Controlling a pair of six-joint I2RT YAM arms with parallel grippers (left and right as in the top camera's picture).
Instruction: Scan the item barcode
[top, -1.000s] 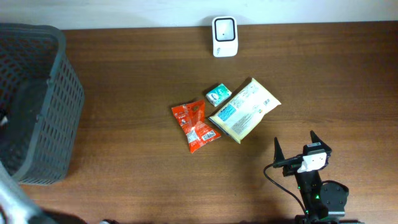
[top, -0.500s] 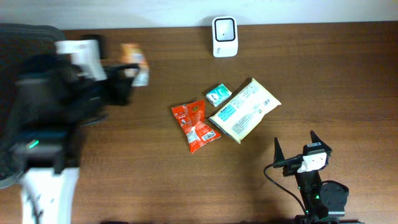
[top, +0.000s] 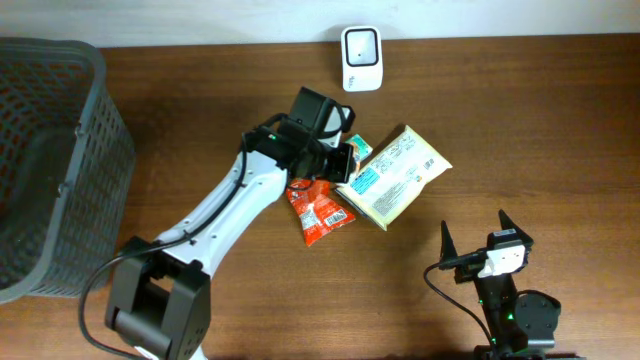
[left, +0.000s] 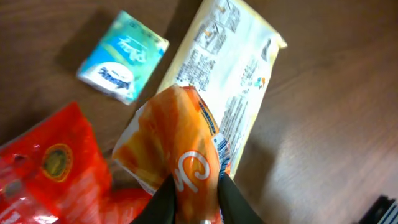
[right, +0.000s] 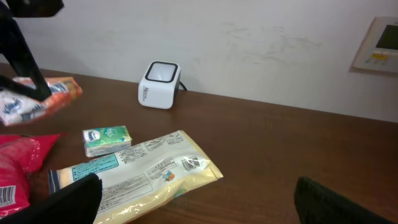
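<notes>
Pinched in the left tool (left: 196, 205): one orange packet (left: 180, 140), crumpled, its lower end squeezed between the two dark fingers (left: 163, 200) at the bottom edge of the left wrist view, the rest fanning upward from them. Held clear of the tabletop (top: 550, 120), to judge by the left edge of the right wrist view, with the packet up above the other goods. From overhead, tool and packet at frame centre, at the end of the white left arm (top: 225, 215) reaching up from the lower left. Below and a little left of the white scanner (top: 360, 45), itself at the top middle by the tabletop's far edge; packet and scanner apart, not touching.

Lying on the tabletop beneath and around the held packet:
- one teal tissue pack (left: 123, 57), upper left of the left wrist view
- one long cream packet (left: 230, 81), running from upper right toward the centre, just beside the tissue pack
- one red packet (left: 50, 168), lower left, with a barcode (top: 337, 214) facing up in the overhead view

In the left wrist view, orange packet overlapping both the cream one and the red one.

Right tool (top: 474, 222) at lower right of the overhead view, fingers spread wide, well apart from every packet.

Count: four packets in all, one each of orange, red, cream and teal. One scanner. One grey mesh basket (top: 105, 150) at the left edge of the overhead view. Two tools.
</notes>
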